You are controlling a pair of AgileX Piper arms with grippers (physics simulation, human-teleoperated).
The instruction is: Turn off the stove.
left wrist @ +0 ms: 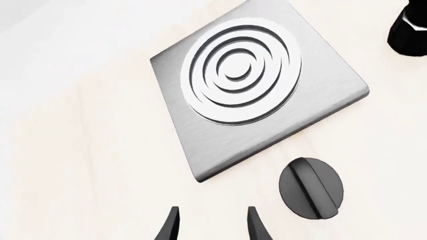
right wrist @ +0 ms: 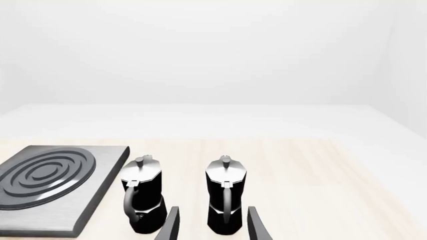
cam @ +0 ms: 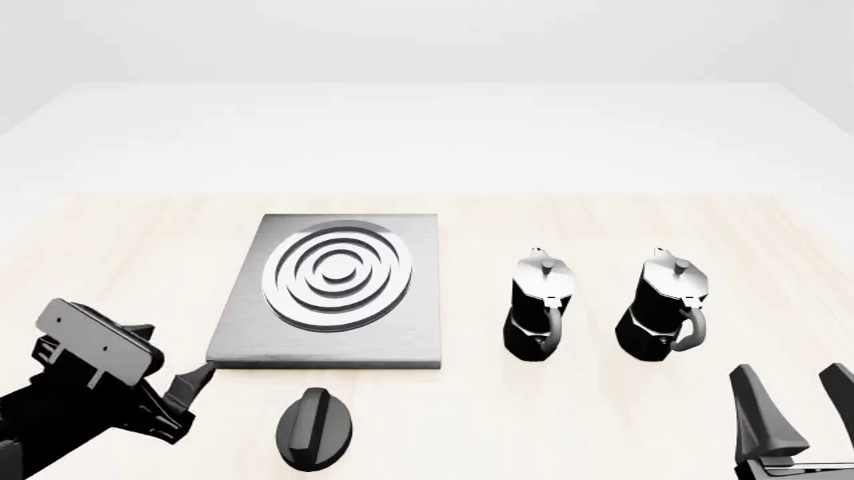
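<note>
Stove and knob on the table, both claws spread and holding nothing.

The left claw (cam: 198,385) was seen low at the near left, fingers apart and empty, its tips close beside the stove's near left corner, contact not discernible. The stove (cam: 339,290) was laid flat on the table (cam: 120,250), rings upward. The knob (cam: 316,428) was placed apart from the slab, just in front of its near edge. Two coffee pots (cam: 539,305) (cam: 663,305) were stood upright side by side to the right of the slab. The right claw (cam: 798,400) was found at the near right, fingers parted, empty.
</note>
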